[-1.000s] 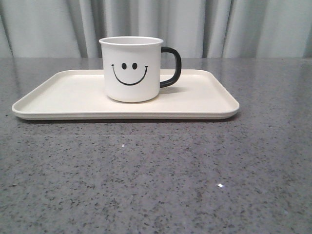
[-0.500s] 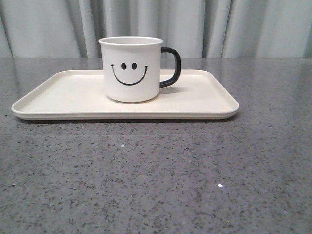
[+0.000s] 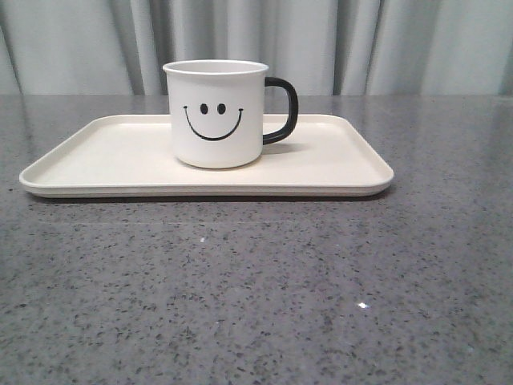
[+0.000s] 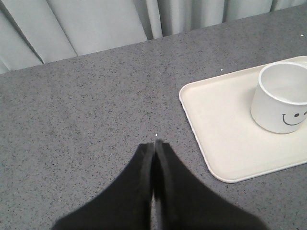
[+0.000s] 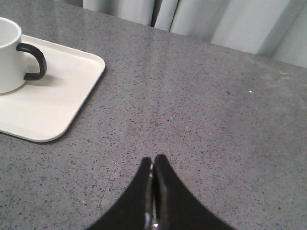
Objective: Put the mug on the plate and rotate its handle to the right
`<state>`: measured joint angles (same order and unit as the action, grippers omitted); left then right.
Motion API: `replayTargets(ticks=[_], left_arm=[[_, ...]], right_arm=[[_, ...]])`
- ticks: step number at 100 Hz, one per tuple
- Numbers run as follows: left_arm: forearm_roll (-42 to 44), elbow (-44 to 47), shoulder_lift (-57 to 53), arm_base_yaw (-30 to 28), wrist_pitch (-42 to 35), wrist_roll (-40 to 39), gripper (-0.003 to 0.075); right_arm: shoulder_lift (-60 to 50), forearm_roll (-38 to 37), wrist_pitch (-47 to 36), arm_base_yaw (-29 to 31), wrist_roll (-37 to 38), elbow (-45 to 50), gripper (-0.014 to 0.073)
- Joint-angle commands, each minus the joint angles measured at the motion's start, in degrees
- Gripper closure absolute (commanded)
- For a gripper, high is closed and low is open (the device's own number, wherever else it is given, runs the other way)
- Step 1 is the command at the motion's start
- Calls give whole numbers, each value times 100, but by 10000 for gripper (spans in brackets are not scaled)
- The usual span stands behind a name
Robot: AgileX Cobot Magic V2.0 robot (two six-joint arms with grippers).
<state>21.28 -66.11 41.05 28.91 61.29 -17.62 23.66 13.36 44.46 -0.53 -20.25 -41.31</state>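
Note:
The white mug (image 3: 216, 112) with a black smiley face stands upright on the cream plate (image 3: 96, 156), near its middle. Its black handle (image 3: 284, 110) points to the right in the front view. The mug (image 4: 281, 98) and plate (image 4: 225, 124) also show in the left wrist view, and the mug (image 5: 8, 55), handle (image 5: 34, 60) and plate (image 5: 53, 100) in the right wrist view. My left gripper (image 4: 153, 143) is shut and empty over bare table, left of the plate. My right gripper (image 5: 153, 158) is shut and empty over bare table, right of the plate. Neither gripper shows in the front view.
The grey speckled table (image 3: 256, 289) spreads in front of the plate and on both sides. Pale curtains (image 3: 361, 40) hang behind the table's far edge.

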Motion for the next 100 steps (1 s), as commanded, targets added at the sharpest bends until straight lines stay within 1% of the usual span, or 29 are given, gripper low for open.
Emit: replayTargets(ticks=[1,25,32,39,46,51,53,58,65,72,82,90,100], left_arm=[[71,-132,20,27,-400,-64,740],[69,-87,20,27,-410,-43,740],[96,11,20,17,-641,-26,740],[254,303,-99,-112,-1208,77,740],[391,839,-319,-390,-2185,121,740],[414,1335,-526,-658,-3125,121,740],[414,1568,-637,-789,-3363,121,740],[327,2140,-939,-1096,-4229,121,740],[197,2963,-1452,-1513,-5037,121,740],[96,3742,-2016,-1879,-5653,110,740],[-286,4750,-2844,-2314,-6129,110,740],[-641,5306,-3492,-2573,-6129,110,740],[-950,5817,-4082,-2733,-6129,110,740]], right_arm=[[42,-9,-395,35,10,-137,705],[42,-9,-395,35,10,-137,705],[42,-9,-395,35,10,-137,705],[42,-9,-395,35,10,-137,705],[42,-9,-395,35,10,-137,705],[42,-9,-395,35,10,-137,705],[42,-9,-395,35,10,-137,705],[42,-9,-395,35,10,-137,705],[42,-9,-395,35,10,-137,705],[42,-9,-395,35,10,-137,705],[42,-9,-395,35,10,-137,705],[42,-9,-395,35,10,-137,705],[42,-9,-395,35,10,-137,705]])
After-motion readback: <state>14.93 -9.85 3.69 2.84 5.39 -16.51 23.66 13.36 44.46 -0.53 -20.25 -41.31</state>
